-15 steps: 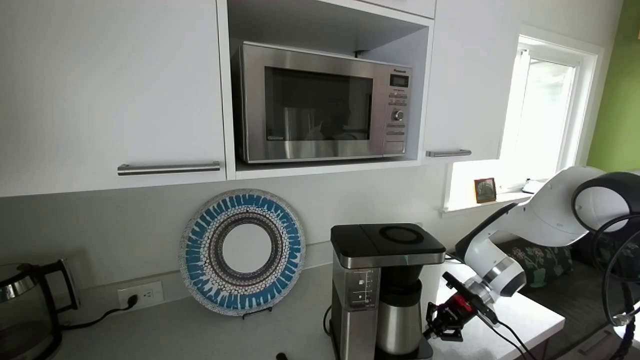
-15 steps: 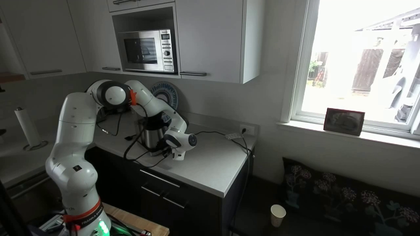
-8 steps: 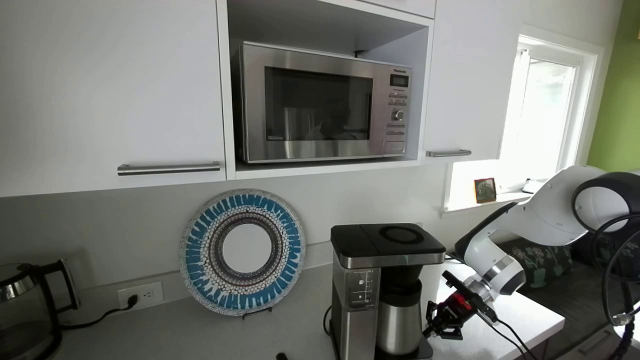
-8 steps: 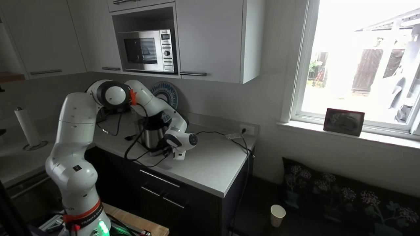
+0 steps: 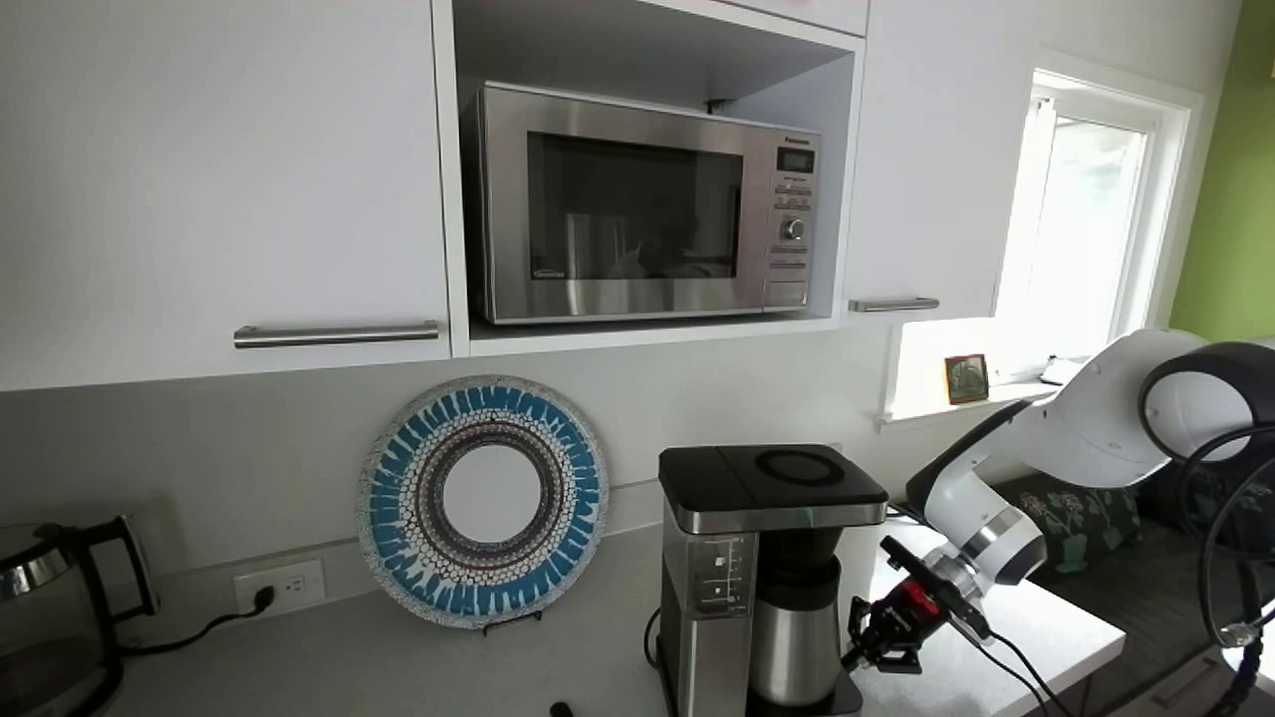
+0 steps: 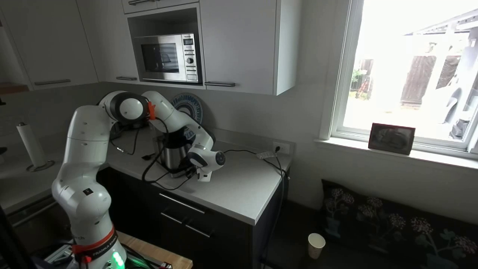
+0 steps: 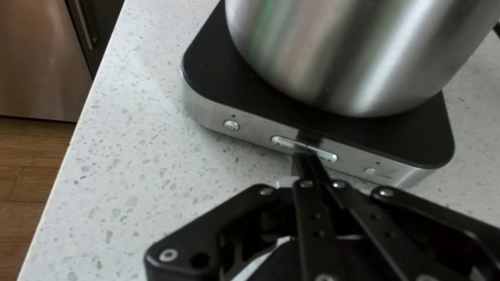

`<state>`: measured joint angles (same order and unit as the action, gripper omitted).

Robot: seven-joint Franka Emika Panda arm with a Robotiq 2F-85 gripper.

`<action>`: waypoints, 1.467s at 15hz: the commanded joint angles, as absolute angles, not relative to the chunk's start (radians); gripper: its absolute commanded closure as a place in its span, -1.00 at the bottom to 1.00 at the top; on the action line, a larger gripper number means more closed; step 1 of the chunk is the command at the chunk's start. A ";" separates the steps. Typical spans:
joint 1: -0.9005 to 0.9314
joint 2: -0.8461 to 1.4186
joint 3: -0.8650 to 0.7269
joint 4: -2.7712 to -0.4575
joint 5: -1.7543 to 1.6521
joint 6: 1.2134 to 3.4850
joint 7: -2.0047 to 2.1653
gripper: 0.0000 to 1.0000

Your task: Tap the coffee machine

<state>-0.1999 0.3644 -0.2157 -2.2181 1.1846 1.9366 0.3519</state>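
Coffee mach. (image 5: 719,578), blk-topped, silvery; prob. steel

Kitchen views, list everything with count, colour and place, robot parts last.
coffee machine: 1, black and silver, on counter
carafe: 1, silver, on machine's base
kettle: 1, black and silver, on counter
paper roll: 1, white, on counter
cupboards: several, white, on wall
microwave: 1, silver, in cupboard niche
decorative plate: 1, blue and white, by wall
outlets: 2, white, on wall
window: 1, white, above cushion
picture frame: 1, dark, on windowsill
cushion: at least 1, dark, below window
paper cup: 1, white, near cushion
robot arm: 1, white, over counter
gripper: 1, black, at machine's base
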 commanded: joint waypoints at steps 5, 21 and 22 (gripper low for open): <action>-0.199 0.375 -0.223 -2.211 1.150 1.906 0.397 1.00; -0.211 0.380 -0.213 -2.211 1.189 1.862 0.380 1.00; -0.214 0.383 -0.211 -2.210 1.194 1.850 0.380 1.00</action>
<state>-0.2043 0.3757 -0.2159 -2.2181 1.1745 1.9075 0.3777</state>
